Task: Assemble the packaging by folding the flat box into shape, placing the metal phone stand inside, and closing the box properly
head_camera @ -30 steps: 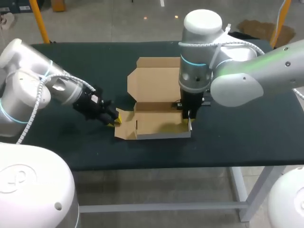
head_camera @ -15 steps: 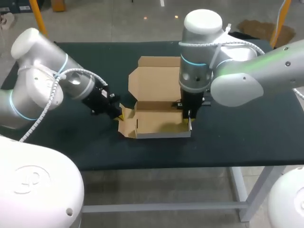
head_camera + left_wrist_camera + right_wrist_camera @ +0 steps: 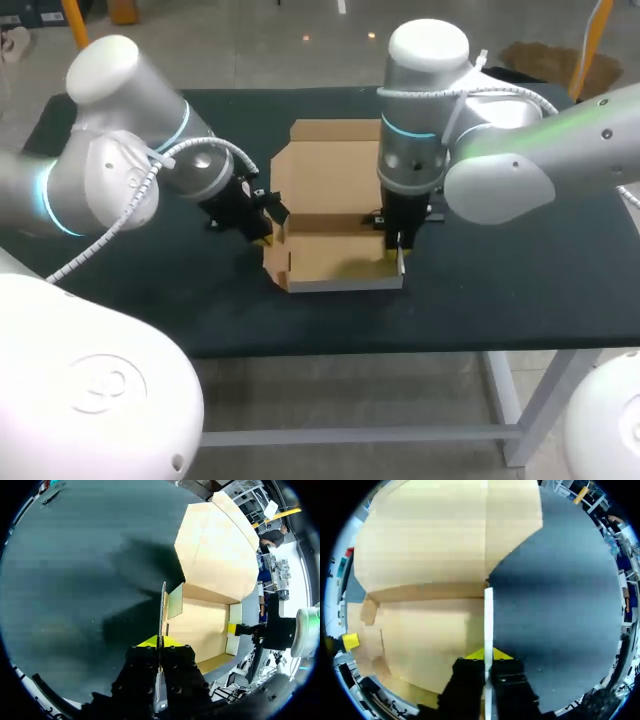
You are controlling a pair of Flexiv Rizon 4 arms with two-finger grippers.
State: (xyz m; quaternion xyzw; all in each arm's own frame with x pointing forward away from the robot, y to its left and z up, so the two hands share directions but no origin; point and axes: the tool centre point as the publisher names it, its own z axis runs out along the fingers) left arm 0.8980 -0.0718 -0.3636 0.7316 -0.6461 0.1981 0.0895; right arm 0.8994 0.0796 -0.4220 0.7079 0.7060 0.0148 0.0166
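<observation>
The flat brown cardboard box [image 3: 335, 258] sits mid-bench [image 3: 500, 290], half formed, with its lid [image 3: 330, 170] lying open on the far side. The left arm [image 3: 215, 180] has its jaws pinched on the left side wall [image 3: 162, 610], holding it upright. The right arm [image 3: 410, 170] has its jaws clamped on the right wall [image 3: 488, 625]. The folding step looks to be in hand. Next, I'd guess, the walls need tucking in so they lock. I can't see any metal phone stand.

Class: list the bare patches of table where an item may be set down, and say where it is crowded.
Bare: table between box and right edge; front strip along near edge; front-left corner. Crowded: the box's two side walls, gripped by left gripper and right gripper.
</observation>
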